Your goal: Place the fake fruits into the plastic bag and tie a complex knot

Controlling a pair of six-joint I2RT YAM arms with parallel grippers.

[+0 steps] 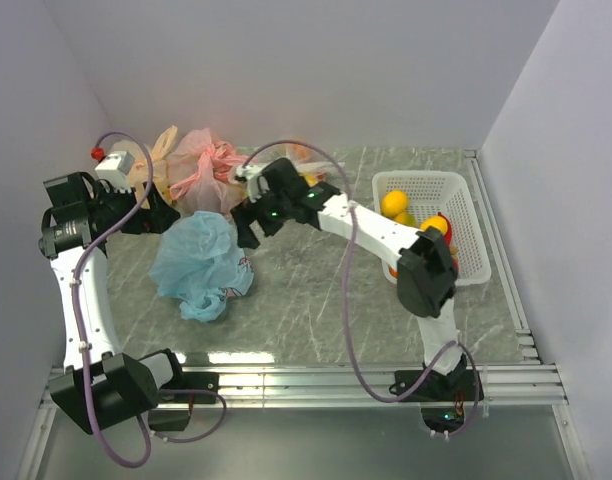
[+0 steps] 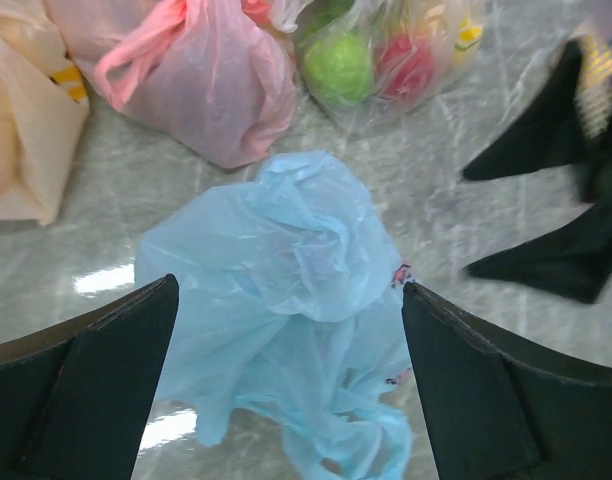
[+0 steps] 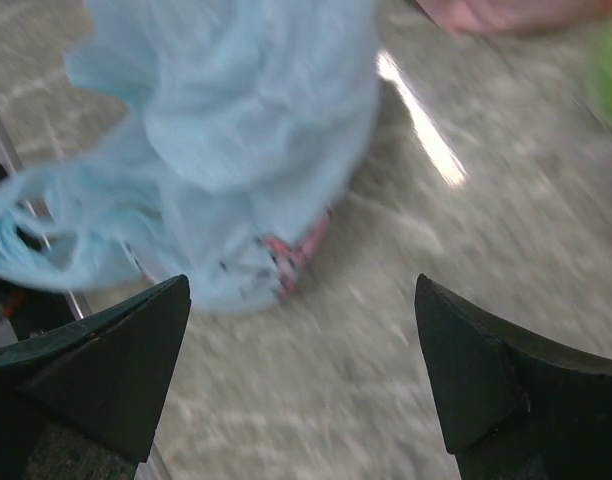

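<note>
While the bag (image 1: 198, 262) lies crumpled on the table (image 1: 316, 310), my left gripper (image 2: 288, 290) and outstretched right gripper (image 3: 301, 285) flank its far side, jaws wide apart and empty, fruits (image 1: 394, 203) in the basket (image 1: 473, 225).

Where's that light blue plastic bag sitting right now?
Seen from above, the light blue bag lies crumpled on the marble table, left of centre, just in front of the pink bag and well left of the white basket.

I can pass over bare tabletop (image 1: 326, 300) on the near side of the blue bag (image 1: 198, 262), but the pink bag (image 1: 210, 174) crowds behind it and the white basket (image 1: 473, 225) walls my right.
</note>
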